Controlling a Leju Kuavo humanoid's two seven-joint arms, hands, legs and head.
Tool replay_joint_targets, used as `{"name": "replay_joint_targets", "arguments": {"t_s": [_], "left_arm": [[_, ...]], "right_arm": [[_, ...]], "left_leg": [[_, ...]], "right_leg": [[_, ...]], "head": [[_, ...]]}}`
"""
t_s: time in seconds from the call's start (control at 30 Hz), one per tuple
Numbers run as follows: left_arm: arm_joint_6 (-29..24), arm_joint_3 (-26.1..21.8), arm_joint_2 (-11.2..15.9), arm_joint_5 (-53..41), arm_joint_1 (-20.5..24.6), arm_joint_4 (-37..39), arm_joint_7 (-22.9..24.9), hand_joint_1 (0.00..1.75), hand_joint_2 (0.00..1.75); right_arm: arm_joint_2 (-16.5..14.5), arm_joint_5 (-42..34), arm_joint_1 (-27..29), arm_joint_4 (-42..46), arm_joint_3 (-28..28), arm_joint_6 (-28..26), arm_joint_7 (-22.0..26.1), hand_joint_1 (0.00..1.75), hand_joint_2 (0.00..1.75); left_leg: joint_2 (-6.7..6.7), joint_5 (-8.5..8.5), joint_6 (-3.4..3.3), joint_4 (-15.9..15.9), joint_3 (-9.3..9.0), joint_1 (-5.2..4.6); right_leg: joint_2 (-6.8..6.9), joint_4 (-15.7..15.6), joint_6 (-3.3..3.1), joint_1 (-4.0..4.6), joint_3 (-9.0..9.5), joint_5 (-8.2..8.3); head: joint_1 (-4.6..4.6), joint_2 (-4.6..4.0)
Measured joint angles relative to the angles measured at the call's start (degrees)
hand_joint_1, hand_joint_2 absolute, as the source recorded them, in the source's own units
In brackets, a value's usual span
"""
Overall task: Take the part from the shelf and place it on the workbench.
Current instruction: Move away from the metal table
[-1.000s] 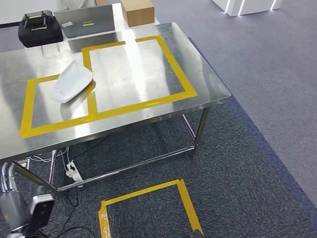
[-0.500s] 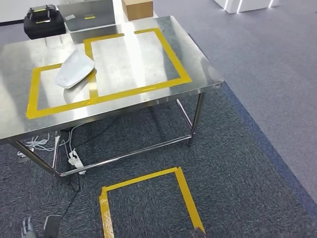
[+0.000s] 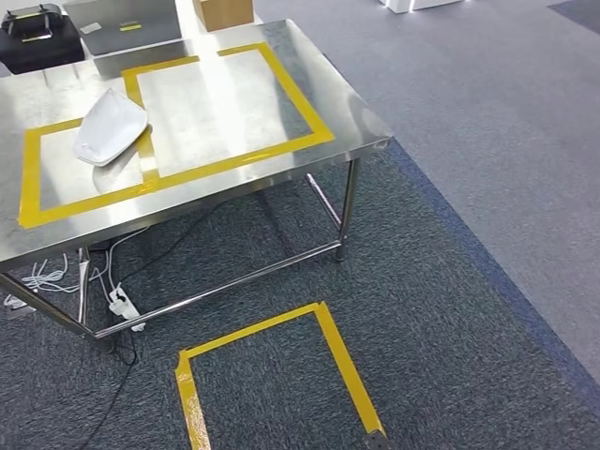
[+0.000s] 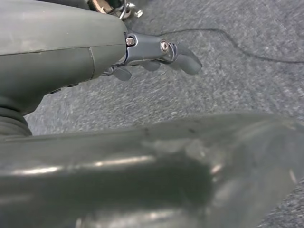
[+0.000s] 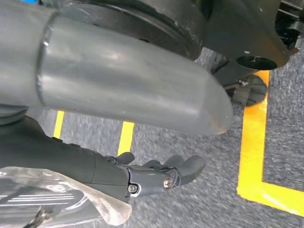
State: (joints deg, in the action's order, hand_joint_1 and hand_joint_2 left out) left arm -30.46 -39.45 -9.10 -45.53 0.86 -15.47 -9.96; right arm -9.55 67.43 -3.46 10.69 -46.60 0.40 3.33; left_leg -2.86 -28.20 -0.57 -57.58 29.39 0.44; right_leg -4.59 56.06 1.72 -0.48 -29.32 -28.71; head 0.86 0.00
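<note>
A white part (image 3: 111, 127) lies on the steel table (image 3: 233, 98), at the left side, resting across the yellow tape (image 3: 147, 159) strip that divides the small left rectangle from the larger right one. It is a smooth, curved shell and nothing holds it. At the far edge of the table stand a black case (image 3: 38, 36), a grey tray (image 3: 120, 21) and a brown cardboard box (image 3: 223, 12).

Under the table, near its left legs, a white power strip (image 3: 122, 304) lies on the dark carpet (image 3: 439, 309) with white and black cables around it. On the carpet nearer the camera, a yellow tape square (image 3: 279, 361) marks out a spot. To the right, the dark carpet gives way to a lighter grey floor (image 3: 509, 131).

In the left wrist view, the left robot hand (image 4: 157, 54) hangs over grey carpet, its dark fingers (image 4: 186, 59) stretched out loosely and holding nothing; a thin black cable (image 4: 251, 50) runs across the carpet beyond it.

In the right wrist view, the right robot hand (image 5: 161, 173) also hangs over carpet, its fingers (image 5: 190, 166) extended, slightly apart and empty, with yellow tape lines (image 5: 254, 142) on the floor beyond it.
</note>
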Motion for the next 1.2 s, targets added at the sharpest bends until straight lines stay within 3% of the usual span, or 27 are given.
{"name": "replay_joint_targets", "arguments": {"t_s": [0.07, 0.1, 0.17, 0.23, 0.27, 0.3, 0.33, 0.4, 0.47, 0.53, 0.57, 0.63, 0.7, 0.73, 0.77, 0.8, 0.83, 0.9, 0.93, 1.0, 1.07, 1.13, 1.2], "left_arm": [[0.35, 0.00, -0.33, 0.03, 0.34, 0.31, -0.06, 0.00, 0.00], [0.50, -0.01, -0.45, 0.05, 0.44, 0.40, -0.12, 0.00, 0.00], [0.77, -0.02, -0.51, 0.07, 0.37, 0.61, -0.18, 0.00, 0.00], [0.98, -0.02, -0.64, 0.03, 0.33, 0.85, -0.21, 0.00, 0.00], [1.06, -0.02, -0.74, 0.01, 0.37, 0.94, -0.23, 0.00, 0.00], [1.09, -0.02, -0.83, 0.01, 0.43, 1.00, -0.26, 0.00, 0.00], [1.11, -0.02, -0.98, 0.01, 0.48, 1.05, -0.29, 0.00, 0.00], [1.16, -0.02, -1.23, 0.01, 0.53, 1.11, -0.37, 0.00, 0.00], [1.20, -0.02, -1.47, 0.00, 0.58, 1.21, -0.44, 0.00, 0.00], [1.21, -0.02, -1.63, -0.01, 0.66, 1.28, -0.45, 0.00, 0.00], [1.21, -0.02, -1.67, -0.02, 0.70, 1.29, -0.45, 0.00, 0.00], [1.21, -0.02, -1.73, -0.05, 0.68, 1.32, -0.45, 0.00, 0.00], [1.21, -0.03, -1.77, -0.06, 0.53, 1.38, -0.45, 0.00, 0.00], [1.21, -0.04, -1.77, -0.05, 0.44, 1.43, -0.45, 0.00, 0.00], [1.21, -0.04, -1.78, -0.05, 0.39, 1.46, -0.45, 0.00, 0.00], [1.21, -0.04, -1.78, -0.04, 0.37, 1.50, -0.45, 0.00, 0.00], [1.21, -0.04, -1.79, -0.04, 0.38, 1.52, -0.45, 0.00, 0.00], [1.21, -0.05, -1.74, -0.05, 0.40, 1.53, -0.44, 0.00, 0.00], [1.22, -0.05, -1.73, -0.09, 0.38, 1.54, -0.44, 0.00, 0.00], [1.24, -0.05, -1.72, -0.41, 0.44, 1.57, -0.30, 0.00, 0.00], [1.26, -0.04, -1.80, -0.98, 0.58, 1.60, -0.02, 0.00, 0.00], [1.27, -0.03, -1.90, -1.50, 0.62, 1.60, 0.31, 0.00, 0.00], [1.31, -0.02, -1.99, -1.80, 0.50, 1.62, 0.63, 0.00, 0.00]], "right_arm": [[0.04, 0.26, 0.12, 0.00, -0.03, 0.10, -0.25, 0.00, 0.00], [0.07, 0.40, 0.13, 0.00, -0.03, 0.17, -0.40, 0.00, 0.00], [0.10, 0.64, 0.08, 0.01, -0.04, 0.32, -0.84, 0.00, 0.00], [0.14, 0.80, 0.17, 0.02, -0.04, 0.21, -1.32, 0.00, 0.00], [0.16, 0.84, 0.28, 0.02, -0.04, -0.05, -1.47, 0.00, 0.00], [0.19, 0.89, 0.39, 0.02, -0.04, -0.36, -1.60, 0.00, 0.00], [0.24, 0.92, 0.45, 0.03, -0.05, -0.77, -1.72, 0.00, 0.00], [0.30, 0.99, 0.24, 0.06, -0.06, -1.28, -2.00, 0.00, 0.00], [0.33, 1.07, 0.05, 0.09, -0.06, -1.56, -2.38, 0.00, 0.00], [0.38, 1.14, 0.23, 0.09, -0.07, -1.71, -2.74, 0.00, 0.00], [0.40, 1.19, 0.34, 0.09, -0.08, -1.78, -2.88, 0.00, 0.00], [0.43, 1.26, 0.32, 0.09, -0.10, -1.86, -3.02, 0.00, 0.00], [0.42, 1.32, 0.22, 0.09, -0.10, -1.86, -3.05, 0.00, 0.00], [0.41, 1.36, 0.25, 0.09, -0.10, -1.85, -3.05, 0.00, 0.00], [0.41, 1.38, 0.33, 0.09, -0.10, -1.85, -3.07, 0.00, 0.00], [0.41, 1.40, 0.43, 0.09, -0.10, -1.85, -3.08, 0.00, 0.00], [0.41, 1.40, 0.47, 0.09, -0.10, -1.85, -3.10, 0.00, 0.00], [0.35, 1.40, 0.42, 0.08, -0.10, -1.84, -3.12, 0.00, 0.00], [0.30, 1.40, 0.32, 0.07, -0.10, -1.84, -3.15, 0.00, 0.00], [0.21, 1.42, 0.17, 0.06, -0.10, -1.84, -3.33, 0.00, 0.00], [0.22, 1.45, 0.25, 0.07, -0.10, -1.80, -3.73, 0.00, 0.00], [0.25, 1.51, 0.39, 0.08, -0.10, -1.76, -4.04, 0.00, 0.00], [0.26, 1.58, 0.19, 0.08, -0.10, -1.76, -4.14, 0.00, 0.00]], "left_leg": [[1.33, 0.03, -0.82, 0.94, 0.05, 0.18], [2.00, 0.14, -1.19, 1.27, 0.13, 0.26], [3.39, 0.30, -1.60, 1.27, 0.41, 0.12], [4.88, 0.35, -1.67, 1.22, 0.59, -0.02], [5.55, 0.36, -1.68, 1.17, 0.62, -0.05], [6.18, 0.35, -1.66, 1.09, 0.61, -0.06], [6.76, 0.32, -1.59, 0.99, 0.58, -0.07], [7.77, 0.16, -1.24, 0.66, 0.58, -0.35], [8.62, 0.10, -0.72, 0.39, 0.63, -0.70], [9.50, 0.12, -0.24, 0.32, 0.55, -0.69], [9.18, -0.19, 0.10, 0.11, 0.56, -0.58], [6.65, -2.68, 0.77, -2.83, 1.56, -0.31], [3.98, -6.92, 1.12, -10.19, 4.43, -0.15], [3.57, -8.46, 1.11, -13.95, 5.97, -0.14], [3.44, -8.93, 1.02, -16.24, 6.92, -0.15], [3.34, -8.17, 0.84, -16.34, 6.97, -0.16], [3.09, -6.29, 0.56, -13.99, 5.97, -0.17], [0.81, -1.87, -0.31, -6.08, 2.58, -0.19], [-0.54, -0.55, -0.69, -2.85, 1.31, -0.20], [-1.96, -0.23, -1.11, -0.38, 0.51, -0.29], [-0.80, -0.03, -1.25, 0.34, 0.46, -0.28], [0.70, 0.43, -1.56, 1.11, 0.32, -0.06], [2.53, 0.63, -1.78, 1.38, 0.40, -0.05]], "right_leg": [[1.07, 1.53, 0.63, 0.01, -1.51, -1.03], [2.13, 3.95, 0.89, -0.01, -2.92, -2.44], [3.82, 11.84, 1.35, -0.13, -6.84, -6.12], [4.18, 17.83, 1.70, -0.18, -9.67, -7.78], [4.29, 17.82, 1.76, -0.18, -9.55, -7.06], [4.57, 15.36, 1.76, -0.18, -8.17, -5.39], [5.24, 11.28, 1.68, -0.18, -5.90, -3.28], [7.65, 3.33, 1.26, 0.03, -1.63, -0.67], [8.65, 0.58, 0.52, 0.30, -0.60, -0.30], [7.54, 0.60, -0.25, 0.38, -1.18, -0.03], [7.06, 0.58, -0.59, 0.32, -1.17, 0.13], [5.94, 0.50, -1.32, 0.08, -1.10, 0.62], [4.61, 0.54, -1.77, 0.06, -1.28, 0.99], [3.87, 0.56, -1.86, 0.12, -1.42, 1.10], [3.12, 0.58, -1.88, 0.20, -1.50, 1.17], [2.33, 0.61, -1.87, 0.29, -1.53, 1.22], [1.51, 0.65, -1.84, 0.37, -1.51, 1.26], [-0.07, 0.75, -1.68, 0.49, -1.53, 1.36], [-0.81, 0.86, -1.50, 0.47, -1.71, 1.45], [-2.10, 0.99, -0.86, 0.21, -2.44, 1.80], [-2.84, 1.01, -0.13, -0.03, -3.18, 2.08], [-0.31, 2.95, 0.46, 0.14, -4.46, 0.66], [3.14, 9.42, 0.99, 0.22, -7.59, -3.06]], "head": [[0.17, 0.00], [0.33, 0.00], [0.55, 0.00], [0.57, 0.00], [0.57, 0.00], [0.59, 0.00], [0.58, 0.00], [0.61, 0.00], [0.51, 0.00], [0.46, 0.00], [0.46, 0.00], [0.32, 0.00], [0.20, 0.00], [0.21, 0.00], [0.21, 0.00], [0.21, 0.00], [0.22, 0.00], [0.26, 0.00], [0.27, 0.00], [0.14, 0.00], [-0.03, 0.00], [0.19, 0.00], [0.55, 0.00]]}}
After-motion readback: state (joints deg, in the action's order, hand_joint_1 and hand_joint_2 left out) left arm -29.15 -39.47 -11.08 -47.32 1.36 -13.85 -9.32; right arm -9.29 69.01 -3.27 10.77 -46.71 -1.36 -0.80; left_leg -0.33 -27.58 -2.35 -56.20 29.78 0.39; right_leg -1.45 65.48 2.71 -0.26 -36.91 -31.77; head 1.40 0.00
